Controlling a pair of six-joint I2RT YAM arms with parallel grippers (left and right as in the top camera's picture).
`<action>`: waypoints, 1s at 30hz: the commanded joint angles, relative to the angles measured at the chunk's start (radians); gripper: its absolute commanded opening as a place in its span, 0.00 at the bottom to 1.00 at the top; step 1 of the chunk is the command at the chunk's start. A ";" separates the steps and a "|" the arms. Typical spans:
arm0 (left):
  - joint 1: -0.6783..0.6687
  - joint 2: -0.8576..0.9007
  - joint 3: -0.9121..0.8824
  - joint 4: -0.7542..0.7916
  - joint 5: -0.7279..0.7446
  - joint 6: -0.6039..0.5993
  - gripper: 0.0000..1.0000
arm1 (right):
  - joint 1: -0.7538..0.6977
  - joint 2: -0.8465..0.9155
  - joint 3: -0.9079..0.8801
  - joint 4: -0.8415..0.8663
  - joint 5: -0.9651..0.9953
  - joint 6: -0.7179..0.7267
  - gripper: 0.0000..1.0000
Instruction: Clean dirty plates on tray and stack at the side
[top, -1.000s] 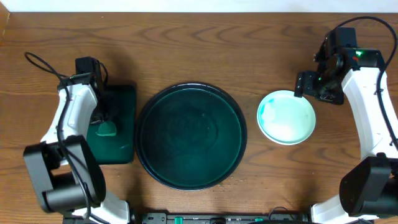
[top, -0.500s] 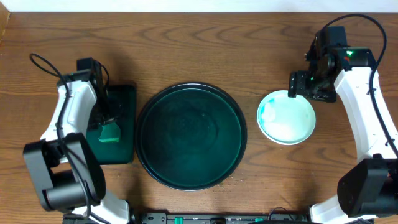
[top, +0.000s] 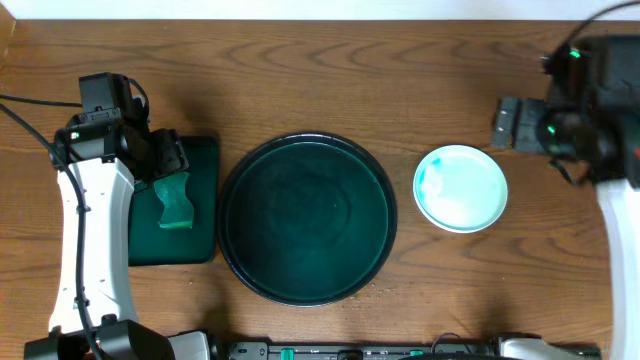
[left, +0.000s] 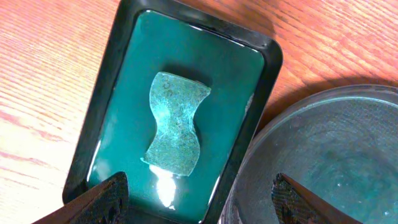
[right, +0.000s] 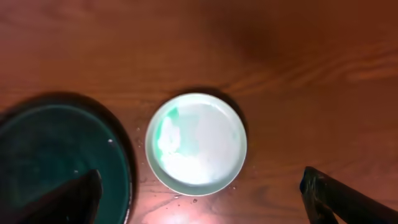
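Note:
The large round dark tray (top: 307, 218) lies mid-table with nothing on it; its rim also shows in the left wrist view (left: 336, 155) and the right wrist view (right: 56, 155). A pale mint plate (top: 461, 188) with a green smear on its left side rests on the bare wood right of the tray, seen whole from above (right: 196, 140). My right gripper (top: 512, 123) (right: 205, 202) hangs open high above the plate, holding nothing. My left gripper (top: 166, 160) (left: 202, 205) is open over the small rectangular tray, apart from the sponge.
A small rectangular dark green tray (top: 205, 160) (left: 109, 81) sits just left of the round tray, almost touching it. A green waisted sponge (top: 176, 200) (left: 174, 121) lies flat in it. Bare wood-grain tabletop (top: 330, 80) surrounds everything.
My left gripper opened, left the sponge in the rectangular tray, and rose away from it. My right gripper widened and pulled up and to the right, farther from the plate.

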 joint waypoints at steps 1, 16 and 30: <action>-0.001 0.000 0.010 -0.007 0.005 -0.002 0.74 | 0.009 -0.076 0.015 -0.022 0.011 -0.002 0.99; -0.001 0.000 0.010 -0.007 0.005 -0.002 0.74 | 0.008 -0.198 0.003 -0.050 0.028 -0.003 0.99; -0.001 0.000 0.010 -0.007 0.005 -0.002 0.75 | 0.006 -0.563 -0.682 0.617 0.053 -0.097 0.99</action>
